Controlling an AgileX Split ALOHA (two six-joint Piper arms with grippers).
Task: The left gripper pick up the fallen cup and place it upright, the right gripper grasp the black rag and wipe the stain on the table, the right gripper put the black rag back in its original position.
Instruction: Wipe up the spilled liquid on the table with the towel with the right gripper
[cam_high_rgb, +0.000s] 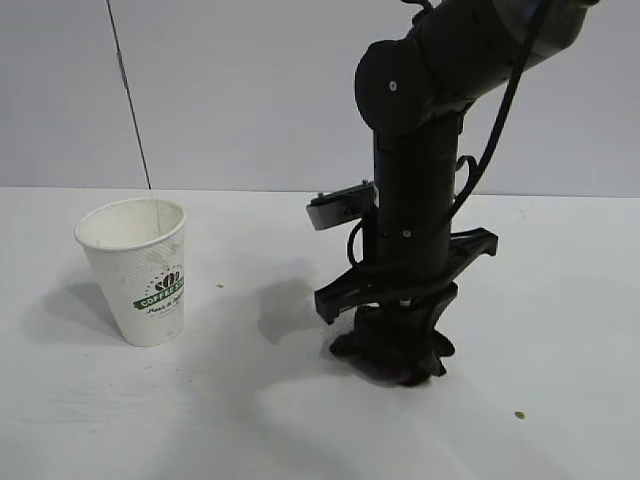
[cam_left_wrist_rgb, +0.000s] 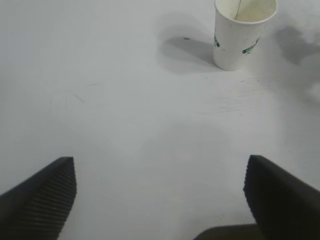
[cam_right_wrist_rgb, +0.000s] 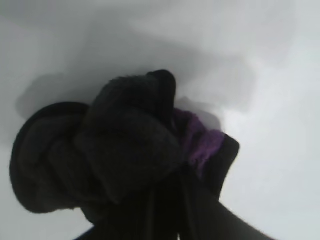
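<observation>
Right gripper (cam_high_rgb: 392, 352) clamped on rag (cam_high_rgb: 395, 362), pressing table (cam_high_rgb: 560, 300), 3 o'clock of upright cup (cam_high_rgb: 138, 270). Keep pressure even, strokes short. Left gripper (cam_left_wrist_rgb: 160, 200) apart, idle.

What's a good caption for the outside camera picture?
Right gripper presses the black rag onto the table; the cup stands upright.

Cup (cam_high_rgb: 140, 270): white, green logo, upright at 9 o'clock. Black rag (cam_high_rgb: 395, 360): bunched on bench (cam_high_rgb: 250, 420), centre-right.
</observation>
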